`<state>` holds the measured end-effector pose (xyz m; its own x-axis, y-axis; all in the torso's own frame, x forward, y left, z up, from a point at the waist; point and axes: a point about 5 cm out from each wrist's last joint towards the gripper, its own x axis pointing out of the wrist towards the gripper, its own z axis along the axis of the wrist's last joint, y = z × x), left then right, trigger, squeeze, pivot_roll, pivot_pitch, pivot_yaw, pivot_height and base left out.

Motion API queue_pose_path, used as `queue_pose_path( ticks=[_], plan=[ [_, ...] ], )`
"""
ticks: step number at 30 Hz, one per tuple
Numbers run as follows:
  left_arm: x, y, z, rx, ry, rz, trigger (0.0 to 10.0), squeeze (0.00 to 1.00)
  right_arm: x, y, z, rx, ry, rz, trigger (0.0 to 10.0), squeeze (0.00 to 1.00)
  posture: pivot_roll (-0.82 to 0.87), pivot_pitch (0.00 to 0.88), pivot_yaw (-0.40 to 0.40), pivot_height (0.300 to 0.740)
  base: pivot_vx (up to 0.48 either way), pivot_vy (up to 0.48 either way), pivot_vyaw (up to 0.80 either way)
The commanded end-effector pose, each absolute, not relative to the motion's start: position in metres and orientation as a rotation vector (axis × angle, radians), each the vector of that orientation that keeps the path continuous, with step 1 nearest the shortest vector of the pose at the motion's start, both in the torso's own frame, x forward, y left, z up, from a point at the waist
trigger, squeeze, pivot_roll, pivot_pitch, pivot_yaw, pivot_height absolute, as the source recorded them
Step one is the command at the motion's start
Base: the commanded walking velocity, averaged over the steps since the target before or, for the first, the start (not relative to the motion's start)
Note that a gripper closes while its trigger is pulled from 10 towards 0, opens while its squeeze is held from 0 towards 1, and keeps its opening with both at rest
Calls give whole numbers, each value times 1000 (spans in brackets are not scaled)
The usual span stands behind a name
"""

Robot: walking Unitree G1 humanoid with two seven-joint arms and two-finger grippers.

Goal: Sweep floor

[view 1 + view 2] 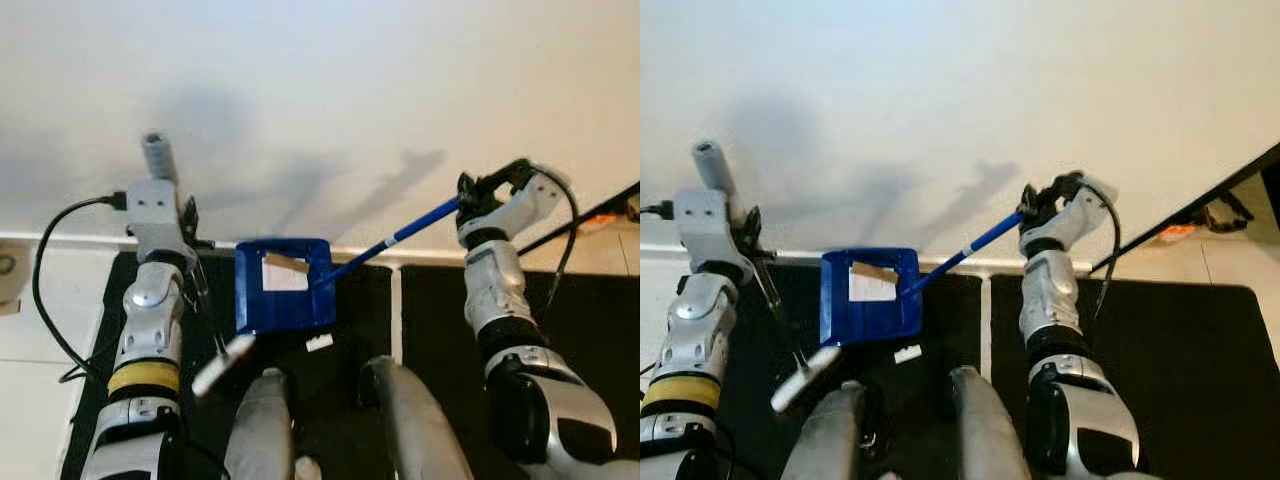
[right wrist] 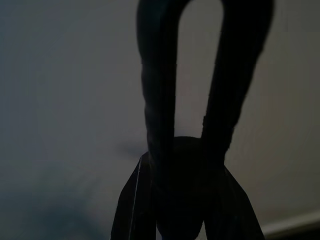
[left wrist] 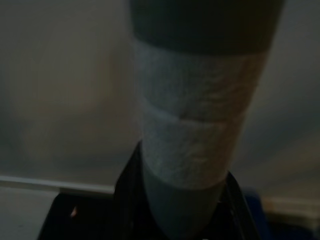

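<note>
A plain white wall [image 1: 320,90] meets a white baseboard [image 1: 420,256], with black mats [image 1: 560,300] on the floor below. The right gripper [image 1: 478,192] clamps the blue dustpan's handle [image 1: 400,238]; the dustpan [image 1: 285,285], holding paper scraps [image 1: 284,272], sits by the baseboard. The left gripper [image 1: 190,222] grips the broom handle [image 1: 158,155].

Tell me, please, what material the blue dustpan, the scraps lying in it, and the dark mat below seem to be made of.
Blue dustpan: likely moulded plastic, judging by its even saturated colour, slight sheen and thin raised rim.
Scraps: probably paper or card; flat, matt, one white, one brownish.
Dark mat: looks like matt foam, rubber or fabric; no shine, with a pale seam between panels. The pictures leave this open.
</note>
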<state>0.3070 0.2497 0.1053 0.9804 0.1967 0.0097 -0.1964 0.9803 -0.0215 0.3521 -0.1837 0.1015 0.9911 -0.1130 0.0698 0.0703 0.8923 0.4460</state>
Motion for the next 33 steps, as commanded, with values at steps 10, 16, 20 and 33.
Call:
queue_pose_path(
  ticks=[10, 16, 20, 33],
  plan=[
    [298, 266, 91, -118, -30, 380, 10000, 0, 356, -189, 110, 468, -135, -46, 10000, 0, 84, 38, -29, 740, 0, 0, 0],
    [290, 260, 77, 97, 40, 369, 10000, 0, 352, -190, 99, 302, -53, -6, 10000, 0, 59, 39, -26, 740, 0, 0, 0],
    [293, 251, 81, 135, -5, 309, 10000, 0, 347, -195, 92, 200, -25, -33, 10000, 0, 49, 43, -29, 740, 0, 0, 0],
    [295, 239, 84, 201, -43, 251, 10000, 0, 331, -207, 71, 202, 19, -170, 10000, 0, 46, 52, -26, 740, 0, 0, 0]
  ],
)
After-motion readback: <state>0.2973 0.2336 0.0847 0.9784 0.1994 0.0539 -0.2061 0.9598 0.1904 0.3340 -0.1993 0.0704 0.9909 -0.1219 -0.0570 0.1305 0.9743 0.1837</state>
